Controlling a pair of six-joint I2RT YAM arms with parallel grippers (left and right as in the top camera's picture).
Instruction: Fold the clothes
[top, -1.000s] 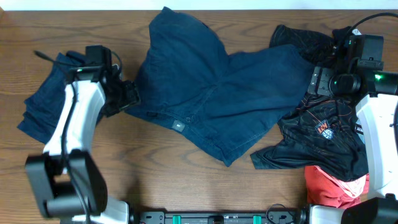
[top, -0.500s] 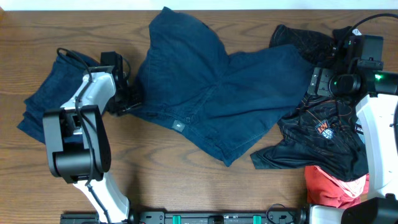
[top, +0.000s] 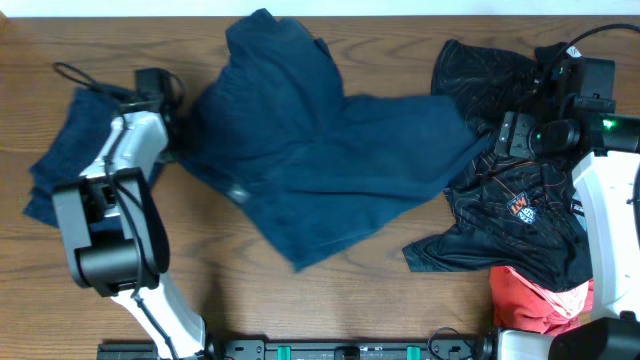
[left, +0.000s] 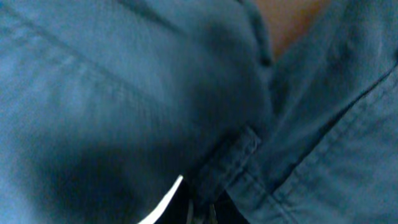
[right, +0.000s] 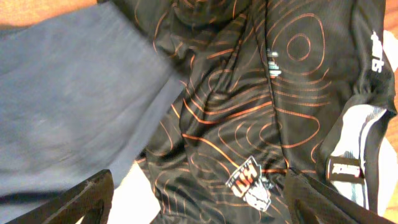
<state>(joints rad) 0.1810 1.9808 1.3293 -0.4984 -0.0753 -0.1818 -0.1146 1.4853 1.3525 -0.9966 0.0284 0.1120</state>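
- Denim shorts (top: 310, 170), dark blue, lie spread on the worktop (top: 400, 300) in the overhead view. Their long axis runs roughly left to right, from one arm toward the other. The left claw (top: 178, 140) sits right at the shorts' left edge, so the cloth stretches away to its right. The right claw (top: 508, 135) hangs just past the shorts' right end, above a black jersey (top: 520, 215). A folded blue pile (top: 60, 165) lies left of the shorts. The left arm is the nearer one, already touching, so any pull or fold likely starts there.
- Left wrist: blurred denim (left: 93, 93) fills the frame, and a belt loop (left: 239, 152) bunches just above the left claw (left: 200, 213). It appears pinched narrow on the waistband, though the view is poor.
- Right wrist: the right claw (right: 199, 183) stands wide and holds nothing. The jersey (right: 261, 112) lies under it, and the shorts' leg (right: 68, 112) lies off to one side, overlapping the jersey's edge.
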